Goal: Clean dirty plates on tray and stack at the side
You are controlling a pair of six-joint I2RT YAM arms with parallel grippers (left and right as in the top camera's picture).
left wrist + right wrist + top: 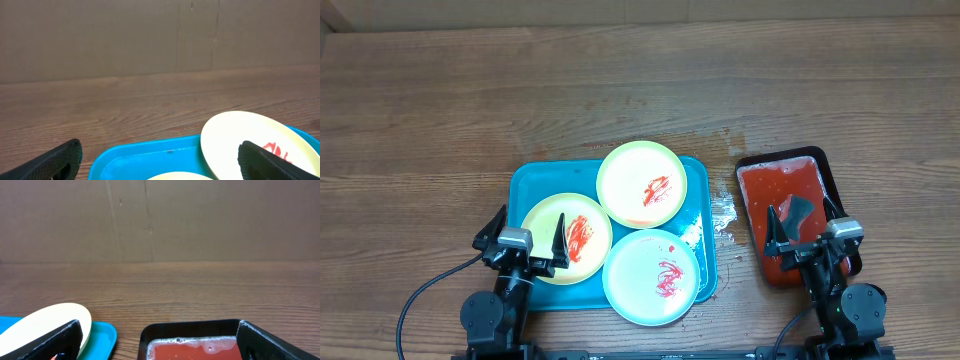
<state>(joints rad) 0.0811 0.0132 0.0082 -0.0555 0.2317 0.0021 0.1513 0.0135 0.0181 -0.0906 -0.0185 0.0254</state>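
The turquoise tray (535, 180) holds three plates smeared with red sauce. One yellow-green plate (640, 185) lies at its far side, another yellow-green plate (566, 238) at its left, and a pale blue-white plate (651, 277) at its near right. My left gripper (530, 232) hovers open over the near left of the tray, holding nothing. In the left wrist view the left gripper (160, 160) frames the tray (150, 155) and the far plate (235, 135). My right gripper (803, 222) stands open over the black tray, also holding nothing.
A smaller black tray (750, 165) of red foamy liquid sits right of the turquoise tray, with a dark object (797, 208) in it. White foam spots (725, 212) lie on the wood between the trays. The right wrist view shows the black tray (190, 328) ahead.
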